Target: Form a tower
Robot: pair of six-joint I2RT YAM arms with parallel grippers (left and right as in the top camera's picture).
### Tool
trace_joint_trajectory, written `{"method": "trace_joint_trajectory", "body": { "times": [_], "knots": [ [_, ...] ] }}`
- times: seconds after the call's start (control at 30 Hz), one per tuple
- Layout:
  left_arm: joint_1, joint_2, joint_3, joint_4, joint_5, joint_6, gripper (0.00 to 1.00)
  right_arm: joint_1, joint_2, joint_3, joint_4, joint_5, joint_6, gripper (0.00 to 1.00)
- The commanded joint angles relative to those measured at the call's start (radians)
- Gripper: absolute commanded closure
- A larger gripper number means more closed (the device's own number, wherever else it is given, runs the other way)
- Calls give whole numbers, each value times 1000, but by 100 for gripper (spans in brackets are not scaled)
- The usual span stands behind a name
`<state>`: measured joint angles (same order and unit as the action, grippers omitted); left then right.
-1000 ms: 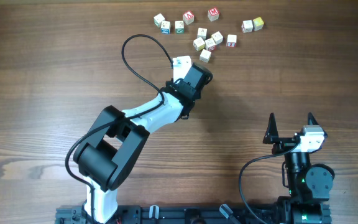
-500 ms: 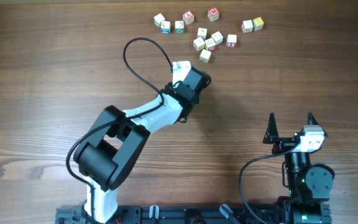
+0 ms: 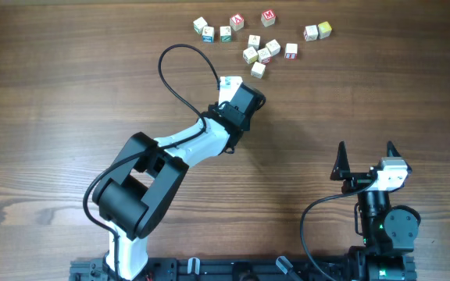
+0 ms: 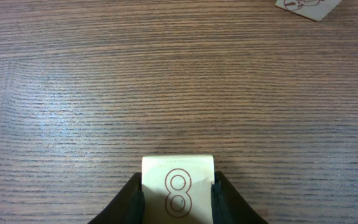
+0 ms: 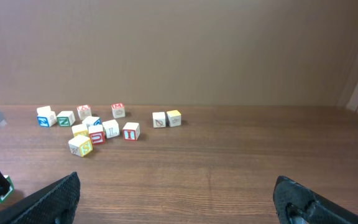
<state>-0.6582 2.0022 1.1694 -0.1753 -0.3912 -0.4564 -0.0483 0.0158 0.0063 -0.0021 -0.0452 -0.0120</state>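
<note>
Table [image 3: 53, 94]: dark brown wood grain, fills the overhead frame.
Loose cubes [image 3: 264, 55]: small cream blocks with coloured printed faces, scattered along the upper middle of the overhead frame.
Red-topped cubes: one [image 3: 237, 21] and another [image 3: 268, 16], nearest the top edge.
Yellow-topped cube [image 3: 324, 29]: right end of the scatter, touching a white cube [image 3: 311, 32] on its left.
Lowest cube [image 3: 258, 69]: just below the tight knot, alone.
Cube with an 8 [image 4: 178, 186]: bottom centre of the left wrist view, cream face, brown outlined numeral.
Corner cube [image 4: 306, 6]: cut off at the upper right, well apart from the 8.
Wall [image 5: 179, 50]: plain tan, behind the table.
</note>
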Motion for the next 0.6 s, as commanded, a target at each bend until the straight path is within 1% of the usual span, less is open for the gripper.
{"method": "trace_joint_trajectory", "body": {
  "times": [0.0, 0.1, 0.23, 0.33, 0.37, 0.47, 0.57],
  "knots": [
    [11, 12, -14, 2, 4, 24, 74, 5, 0, 0, 2, -16, 13, 0],
    [24, 12, -14, -1, 5, 23, 75, 5, 0, 0, 2, -16, 13, 0],
    [46, 12, -14, -24, 11, -27, 75, 5, 1, 0, 2, -16, 13, 0],
    [47, 12, -14, -22, 63, -25, 75, 5, 1, 0, 2, -16, 13, 0],
    [47, 12, -14, -22, 92, -18, 77, 5, 1, 0, 3, -16, 13, 0],
    [47, 12, -14, -27, 119, -17, 77, 5, 1, 0, 3, -16, 13, 0],
    [47, 12, -14, -31, 167, 40, 77, 5, 1, 0, 2, -16, 13, 0]
  ]
}}
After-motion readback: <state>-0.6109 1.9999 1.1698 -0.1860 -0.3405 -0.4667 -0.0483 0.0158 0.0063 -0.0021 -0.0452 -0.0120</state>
